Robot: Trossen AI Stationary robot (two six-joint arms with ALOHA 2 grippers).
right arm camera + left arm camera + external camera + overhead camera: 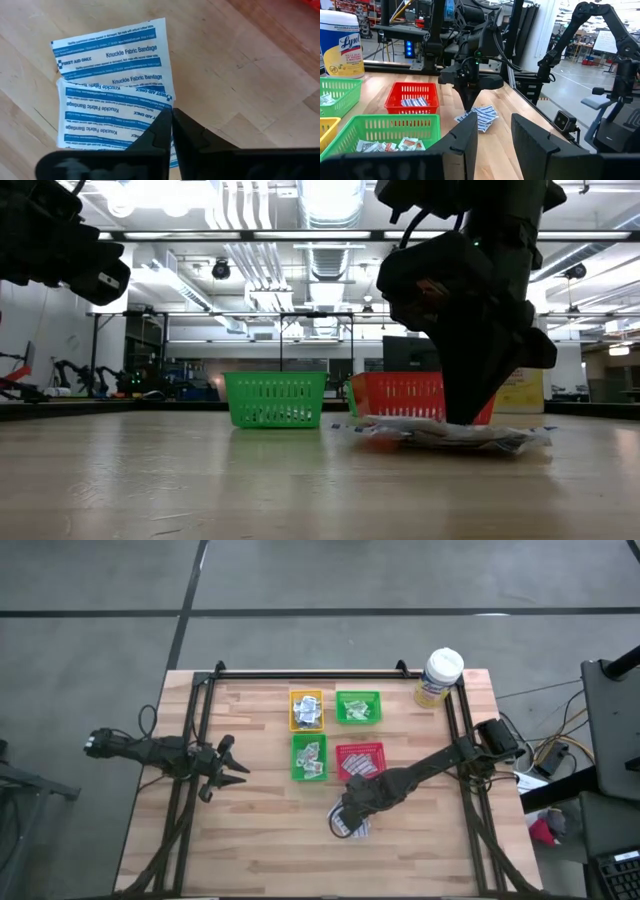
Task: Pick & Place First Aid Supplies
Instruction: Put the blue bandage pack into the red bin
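- Pinching a bandage packet (pixel 112 107) from the loose pile, our right fingers (pixel 171 131) are fully closed, ready to lift it trayward.
- Waiting apart, our left fingers (pixel 492 131) stand half-open, empty.

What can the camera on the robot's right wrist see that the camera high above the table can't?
Only the right wrist view shows the printing on the blue-and-white bandage packets: "Knuckle Fabric Bandage" and "First Aid Only". It also shows the right gripper with its fingertips pressed together at a packet's edge.

Only the high view shows all four small trays, the yellow canister, and the left gripper waiting off to the left side.

Both show the packets lying on the wooden table under the right gripper.
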